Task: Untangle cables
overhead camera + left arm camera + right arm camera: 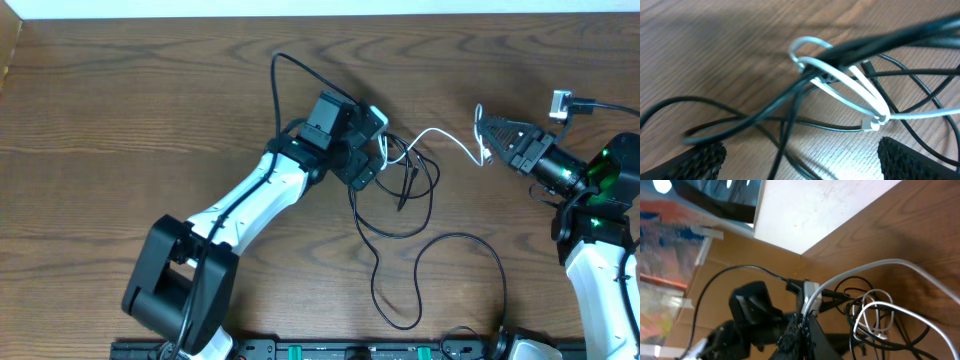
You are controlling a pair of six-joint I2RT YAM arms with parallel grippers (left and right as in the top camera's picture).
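Overhead: we note the left gripper low over the knot of cables, near the middle of the wooden table. A white cable leaves the knot and runs right to the tip of the right gripper. A black cable trails from the knot in wide loops toward the near edge.

Left wrist: both textured fingers sit at the lower corners, spread wide, nothing clamped between them. On the wood between them lie crossing black strands. The white cable forms a double loop around a bundle of black strands.

Right wrist: we see the fingers pressed together, pinching the white cable, which rises from the pinch and arcs off to the right. The knot lies just beyond on the wood, with white coils inside black ones.
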